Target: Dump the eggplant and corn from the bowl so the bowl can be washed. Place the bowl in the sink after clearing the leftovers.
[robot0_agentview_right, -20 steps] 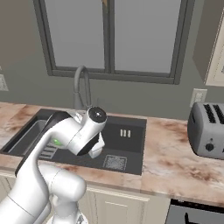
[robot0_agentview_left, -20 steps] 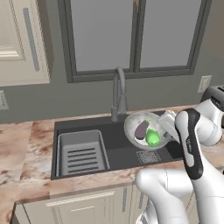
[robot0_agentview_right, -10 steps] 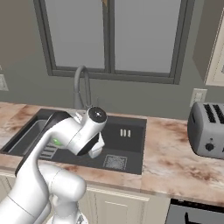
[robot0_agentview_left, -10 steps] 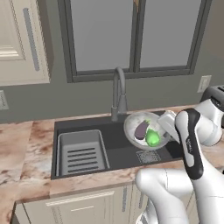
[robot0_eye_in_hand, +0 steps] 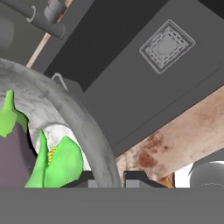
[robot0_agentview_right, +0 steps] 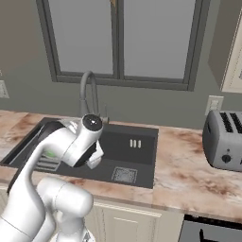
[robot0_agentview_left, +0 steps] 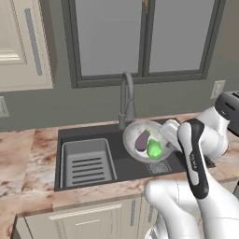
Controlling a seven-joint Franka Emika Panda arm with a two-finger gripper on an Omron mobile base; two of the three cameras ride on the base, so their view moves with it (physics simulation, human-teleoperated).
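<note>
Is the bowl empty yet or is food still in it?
Not empty: the bowl holds the eggplant and corn over the sink.

No text, label, brand, number or sign can be read anywhere in these views. The toaster [robot0_agentview_right: 223, 140], the sink [robot0_agentview_right: 137, 156] and the cabinet fronts [robot0_agentview_left: 21, 44] carry no lettering that can be made out.
</note>
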